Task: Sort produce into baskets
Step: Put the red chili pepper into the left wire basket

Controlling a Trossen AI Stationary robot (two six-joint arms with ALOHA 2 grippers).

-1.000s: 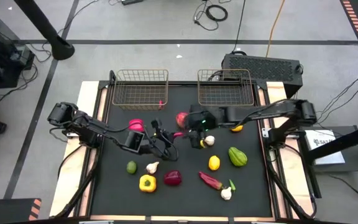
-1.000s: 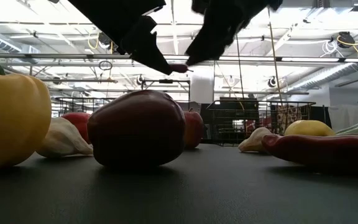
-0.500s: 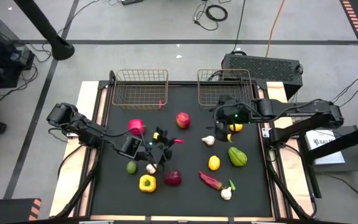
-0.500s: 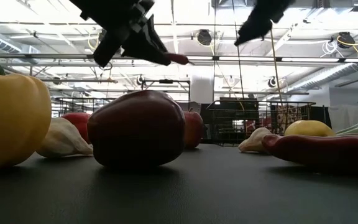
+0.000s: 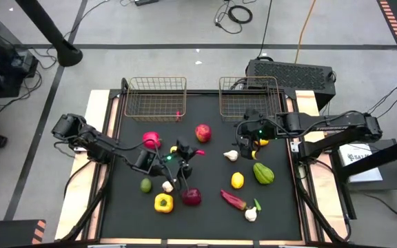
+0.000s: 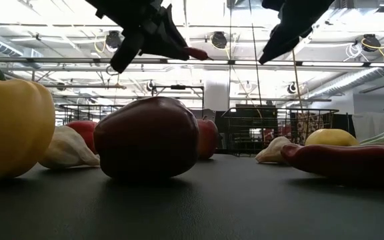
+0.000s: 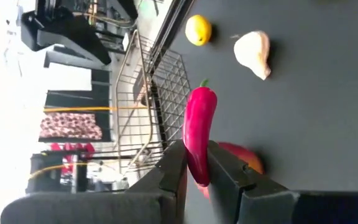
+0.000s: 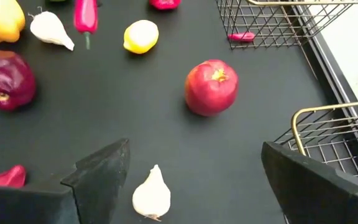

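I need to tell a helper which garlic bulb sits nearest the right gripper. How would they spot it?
Start at the right-hand basket and move toward the mat's middle. Beside the right gripper lies the garlic, white, alone between the red apple and a lemon.

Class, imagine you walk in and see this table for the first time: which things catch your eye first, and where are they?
First, the left tool, lifted above the middle of the black mat, pinching a bright red chilli by one end. Next, the right tool, wide open and empty, hovering near the right basket over a red apple and a white garlic. The remaining produce lies scattered toward the mat's near edge.
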